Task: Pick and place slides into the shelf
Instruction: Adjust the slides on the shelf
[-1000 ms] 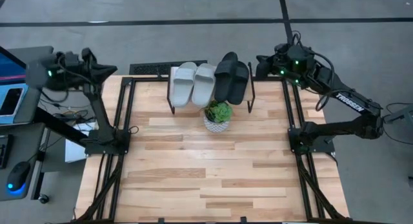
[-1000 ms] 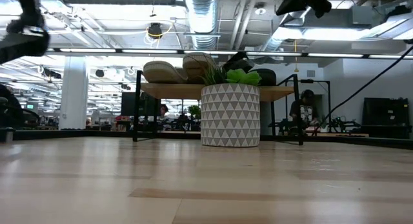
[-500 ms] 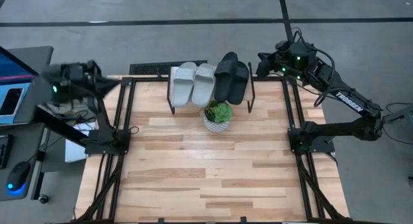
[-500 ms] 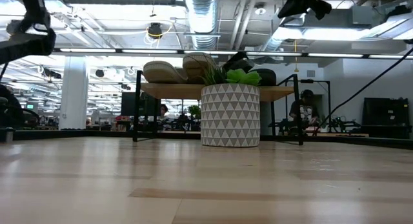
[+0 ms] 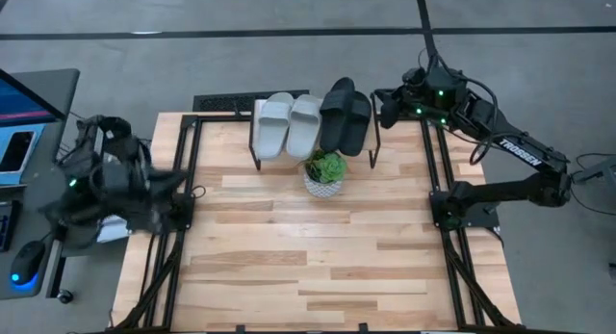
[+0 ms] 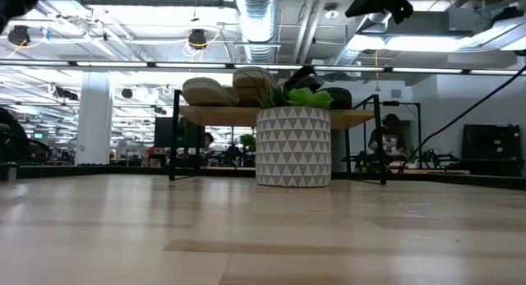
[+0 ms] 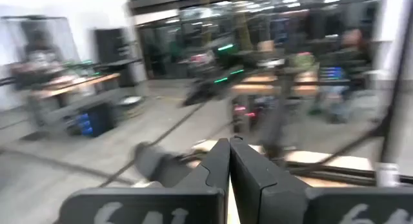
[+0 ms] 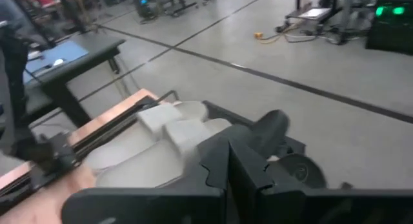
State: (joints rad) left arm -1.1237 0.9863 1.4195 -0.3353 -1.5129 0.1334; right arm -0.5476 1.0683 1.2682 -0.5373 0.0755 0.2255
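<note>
Slides are already on the shelf (image 5: 377, 134): in the high view two light grey slides (image 5: 289, 125) lie side by side on its plank top, and two black slides (image 5: 346, 117) lie just beside them on the right — the left black one sits tilted, leaning on its neighbour. No slide shows on the wooden table (image 5: 308, 267), only a small potted plant (image 5: 325, 173) standing just in front of the shelf. So I judge the placing as done, or almost done; perhaps only the tilted black slide could be set flatter. The right gripper (image 5: 382, 102) hangs just beside the right end of the shelf, its fingers (image 8: 248, 167) pressed together and holding nothing. The left gripper (image 7: 229, 161) is over the left edge of the table, well apart from the shelf — its fingers are also pressed together and empty.
</note>
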